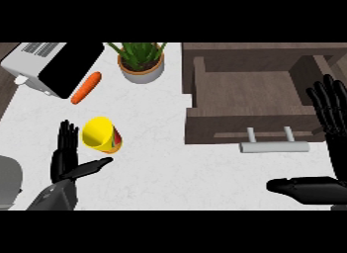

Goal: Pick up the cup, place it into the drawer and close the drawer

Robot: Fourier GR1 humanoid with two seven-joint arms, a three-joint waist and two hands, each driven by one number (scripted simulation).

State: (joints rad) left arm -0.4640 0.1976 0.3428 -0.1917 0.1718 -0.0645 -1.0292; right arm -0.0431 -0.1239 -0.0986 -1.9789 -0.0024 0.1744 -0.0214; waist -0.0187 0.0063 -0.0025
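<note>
The white worktop (154, 163) fills most of the view. At its right side sits a big brown drawer (249, 94), pulled open, and nothing can be seen inside it. A grey handle (274, 147) sticks out from the drawer's front, toward the robot. At the top left is a white and black box-shaped kitchen machine (48, 64). The right hand (335, 148) shows at the right edge, just beside the drawer's front corner. It is open, with its fingers straight and pointing up and its thumb out to the side. It holds nothing. The left hand (68, 160) is at the lower left. It is open too, fingers straight up, thumb reaching out to the right under the cup. A green plant in a grey pot (140, 62) stands at the top, between the machine and the drawer. The yellow cup (101, 135) rests on the worktop, tipped so its open mouth shows, just beside the left hand's fingers and well apart from the drawer. An orange carrot (86, 87) lies slanted next to the machine, above the cup.
</note>
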